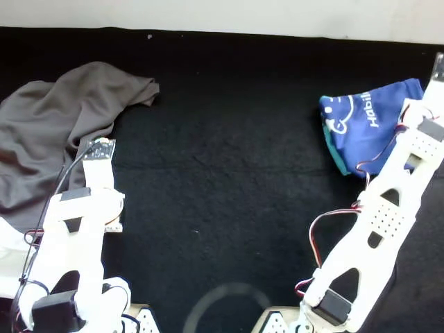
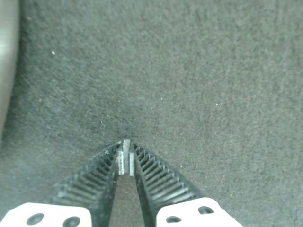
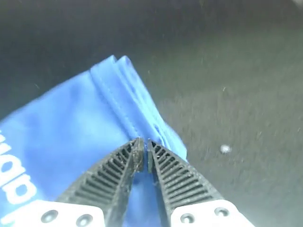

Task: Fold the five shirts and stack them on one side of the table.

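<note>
Grey shirt (image 1: pixel 59 132), blue shirt (image 1: pixel 364 125), well apart

Soft, even light lies on the black bench (image 1: pixel 229 139), and the white left arm (image 1: pixel 83 222) and right arm (image 1: pixel 388 215) show bright against it. The grey shirt (image 1: pixel 62 118) has gentle fold shadows. In the right wrist view the blue shirt (image 3: pixel 61 156) is well lit and the bench behind it is dim.

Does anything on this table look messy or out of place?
The gray shirt on the left side of the table lies in a crumpled, wrinkled heap, not folded, while the blue shirt on the right is a compact bundle. Nothing looks spilled or damaged.
</note>
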You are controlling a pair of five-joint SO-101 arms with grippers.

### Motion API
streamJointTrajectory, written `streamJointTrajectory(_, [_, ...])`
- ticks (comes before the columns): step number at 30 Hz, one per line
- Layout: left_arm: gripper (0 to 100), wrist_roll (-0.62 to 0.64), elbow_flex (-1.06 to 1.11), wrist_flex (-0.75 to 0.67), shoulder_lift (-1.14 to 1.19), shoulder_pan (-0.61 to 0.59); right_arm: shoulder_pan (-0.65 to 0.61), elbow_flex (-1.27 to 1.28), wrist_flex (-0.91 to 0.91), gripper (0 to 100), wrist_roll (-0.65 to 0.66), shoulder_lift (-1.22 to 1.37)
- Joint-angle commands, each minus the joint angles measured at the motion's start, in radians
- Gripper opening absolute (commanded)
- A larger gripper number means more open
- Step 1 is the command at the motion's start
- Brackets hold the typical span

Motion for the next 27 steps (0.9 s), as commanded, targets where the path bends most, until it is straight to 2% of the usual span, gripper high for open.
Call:
streamJointTrajectory(1, [1, 0.008, 0.004, -0.015, -0.002, -0.015, 0.021, 0.041, -0.070, 2.6, -0.005, -0.013])
streamJointTrajectory(8, [1, 0.009, 0.004, -0.015, -0.002, -0.015, 0.030, 0.028, -0.140, 2.6, -0.009, -0.025])
streamJointTrajectory(13, [1, 0.009, 0.004, -0.015, -0.002, -0.013, 0.036, -0.143, -0.087, 2.6, -0.011, -0.031])
streamJointTrajectory(20, [1, 0.009, 0.004, -0.015, -0.002, -0.012, 0.008, -0.429, 0.097, 2.6, -0.011, -0.035])
streamJointTrajectory(27, [1, 0.009, 0.004, -0.012, -0.004, -0.012, -0.062, -0.432, 0.447, 2.9, -0.011, -0.217])
